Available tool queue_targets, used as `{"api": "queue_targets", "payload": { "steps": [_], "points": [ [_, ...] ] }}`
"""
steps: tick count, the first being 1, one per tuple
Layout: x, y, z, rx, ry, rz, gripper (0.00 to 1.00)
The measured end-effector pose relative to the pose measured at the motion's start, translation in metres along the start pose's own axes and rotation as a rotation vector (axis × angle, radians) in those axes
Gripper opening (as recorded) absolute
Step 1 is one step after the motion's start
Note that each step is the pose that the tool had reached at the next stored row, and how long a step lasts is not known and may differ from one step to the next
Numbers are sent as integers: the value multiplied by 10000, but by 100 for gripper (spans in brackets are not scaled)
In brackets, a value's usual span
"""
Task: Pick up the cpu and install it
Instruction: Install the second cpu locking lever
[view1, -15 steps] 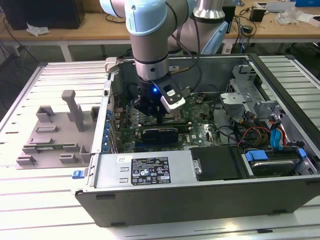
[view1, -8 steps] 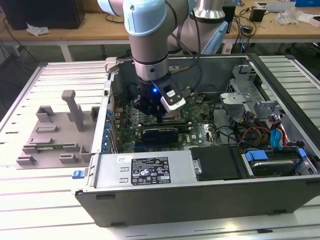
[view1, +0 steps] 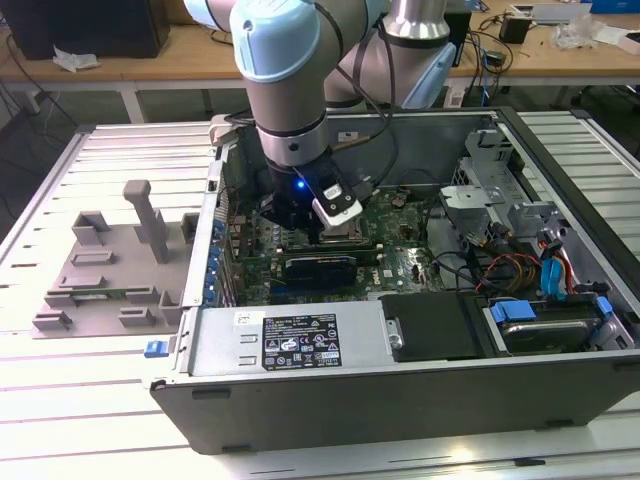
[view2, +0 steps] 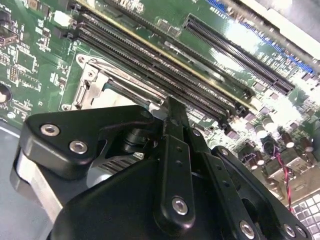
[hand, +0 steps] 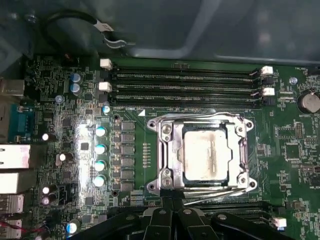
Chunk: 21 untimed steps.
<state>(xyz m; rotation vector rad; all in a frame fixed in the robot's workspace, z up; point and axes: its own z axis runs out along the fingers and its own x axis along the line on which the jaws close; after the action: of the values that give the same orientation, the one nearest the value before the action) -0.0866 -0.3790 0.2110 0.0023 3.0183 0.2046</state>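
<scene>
The cpu (hand: 202, 152), a flat square chip with a silver top, lies inside the metal-framed socket (hand: 202, 152) on the green motherboard (hand: 65, 85) in the first wrist view. Its frame (hand: 167, 150) surrounds it on all sides. My gripper (hand: 173, 202) stands just off one edge of the socket, fingers pressed together with nothing between them. In the second wrist view the black fingers (view2: 172, 150) meet at their tips, and my gripper (view2: 169, 106) hangs over the socket frame (view2: 97, 82) beside the memory slots (view2: 165, 60). In the exterior view my gripper (view1: 300, 228) reaches down into the open computer case (view1: 560, 170).
A grey plastic fixture (view1: 110, 265) with upright blocks lies on the table at the exterior view's left. Inside the case sit a power supply (view1: 290, 340), a metal drive cage (view1: 490, 195) and coloured cables (view1: 550, 270). The case walls hem in the board.
</scene>
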Motion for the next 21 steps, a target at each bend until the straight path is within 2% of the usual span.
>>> {"api": "queue_targets", "payload": {
  "steps": [2, 4, 6, 8, 9, 11, 14, 15, 21],
  "points": [
    [0, -72, -9, -62, -3, 27, 11],
    [6, -86, -10, -127, -5, 40, 11],
    [22, -87, -7, -258, -5, 57, 11],
    [60, -89, 0, -466, -7, 85, 11],
    [74, -91, 10, -533, -8, 100, 11],
    [93, -95, 21, -724, -11, 128, 11],
    [107, -117, 39, -933, -15, 170, 11],
    [106, -146, 35, -940, -15, 178, 11],
    [43, -157, 31, -938, -3, 181, 11]
  ]
}}
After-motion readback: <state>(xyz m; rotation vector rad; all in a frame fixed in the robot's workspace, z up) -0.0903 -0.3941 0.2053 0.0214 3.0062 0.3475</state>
